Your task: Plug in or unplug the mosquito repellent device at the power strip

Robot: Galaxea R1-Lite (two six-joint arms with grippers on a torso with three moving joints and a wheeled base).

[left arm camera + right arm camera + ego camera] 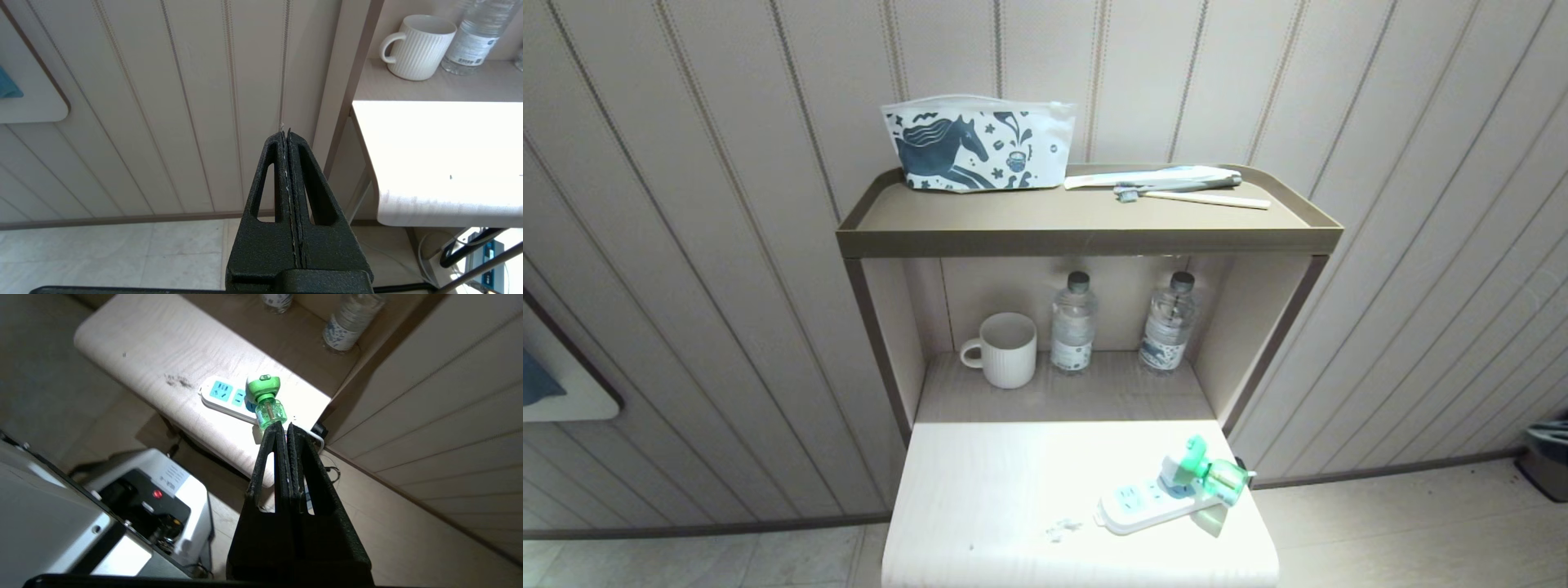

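- Small green-and-white plastic mosquito repellent device (1199, 480) sits plugged into flat white power strip (1143, 508), tabletop's 4 o'clock corner.
- Light, rigid, bottle slippery: grip green-and-white head.
- Right gripper (284, 426) clenched, empty; left gripper (285, 134) likewise.

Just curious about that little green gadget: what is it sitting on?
The mosquito repellent device sits on the white power strip, at its right end, on the pale table. Two blue sockets beside it show; the socket and plug pins beneath it are covered.

Pale wooden table (980, 498), power strip (1135, 505) flat near its right edge
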